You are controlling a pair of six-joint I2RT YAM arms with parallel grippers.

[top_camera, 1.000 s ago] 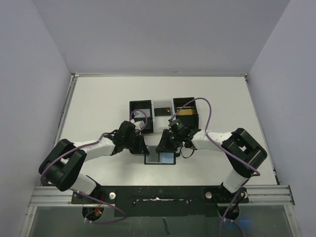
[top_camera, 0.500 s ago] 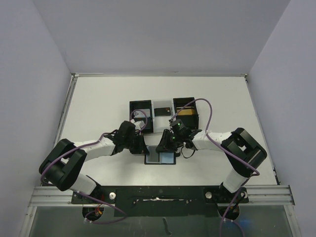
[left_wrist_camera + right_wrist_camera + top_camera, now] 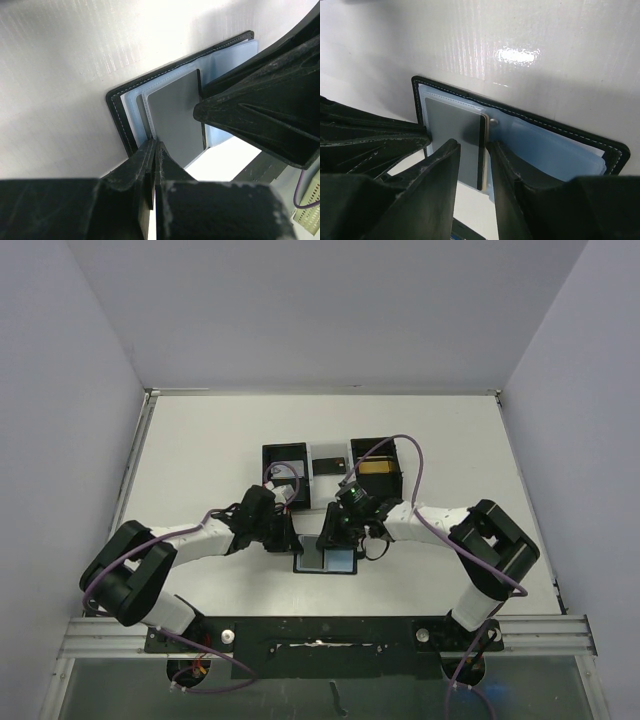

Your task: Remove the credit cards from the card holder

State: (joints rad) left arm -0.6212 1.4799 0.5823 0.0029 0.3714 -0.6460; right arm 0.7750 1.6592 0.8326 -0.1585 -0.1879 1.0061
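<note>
Right wrist view: the right claw (image 3: pixel 470 150) has eased wider, part open, holding nothing; the grey card (image 3: pixel 452 130) lies under its tips, partly out of the wallet (image 3: pixel 555 150). Extraction unfinished. Left claw (image 3: pixel 154 146), closed empty, rests on the wallet's edge.

The top view is evenly, softly lit and sharp throughout, with faint shadows under the arms (image 3: pixel 195 537) on the white table (image 3: pixel 200 460). In the right wrist view a bright patch of glare sits on the table above the card holder (image 3: pixel 545 147), while the right end effector (image 3: pixel 472 147) looms dark and blurred; the left end effector (image 3: pixel 154 150) is equally dark and out of focus in its own view.
</note>
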